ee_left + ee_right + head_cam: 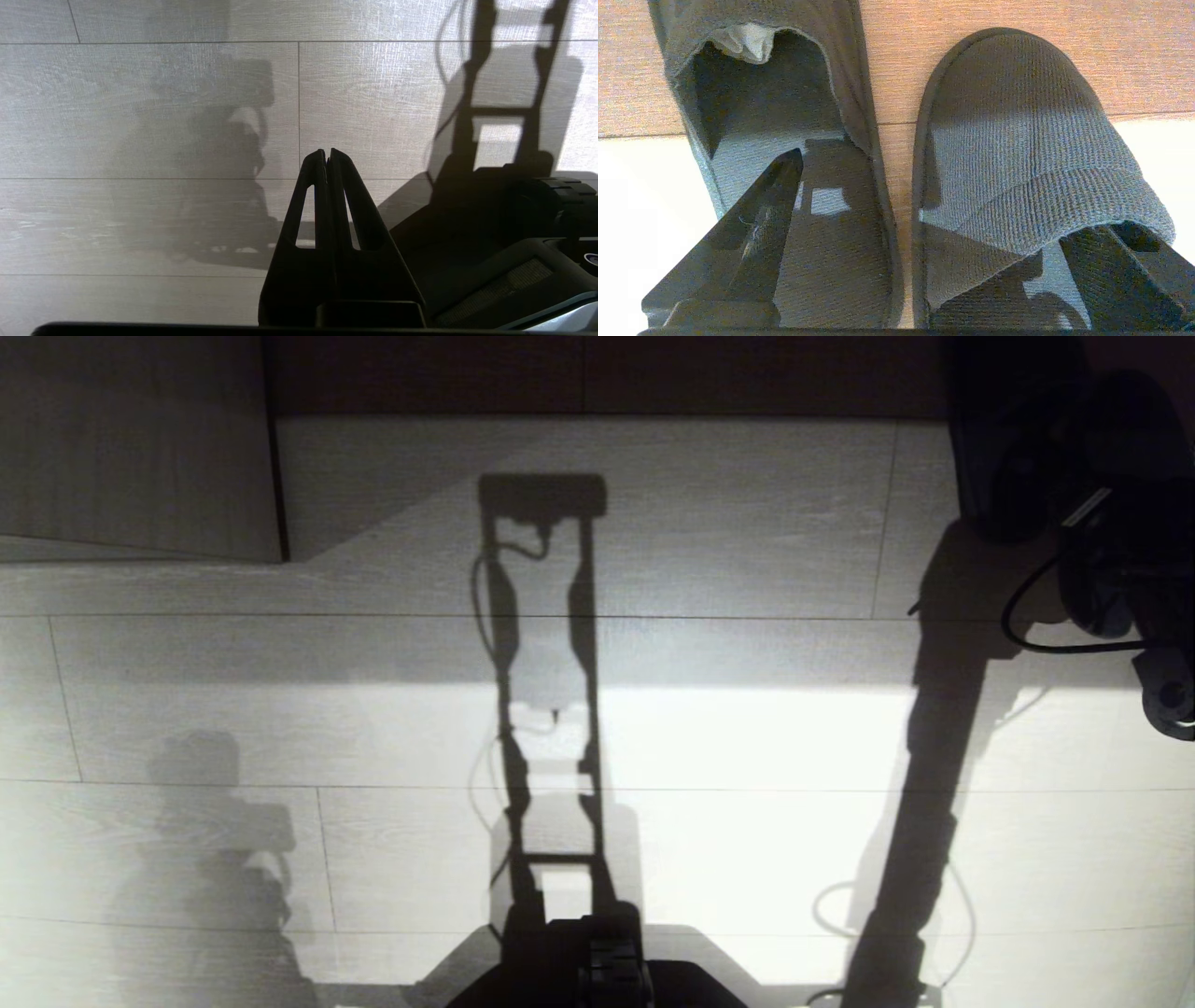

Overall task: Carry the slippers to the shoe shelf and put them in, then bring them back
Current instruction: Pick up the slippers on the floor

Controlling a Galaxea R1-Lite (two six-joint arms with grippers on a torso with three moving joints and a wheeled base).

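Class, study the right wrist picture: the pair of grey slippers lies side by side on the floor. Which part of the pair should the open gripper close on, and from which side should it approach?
Probably the two inner edges, pinched together. The slippers lie parallel and nearly touching, so one squeeze could take both. Come from the open heel end: the right gripper already has one finger over the left slipper's insole and the other in the right slipper's opening.

pale wood-grain plank floor, pair of grey slippers lying side by side on it
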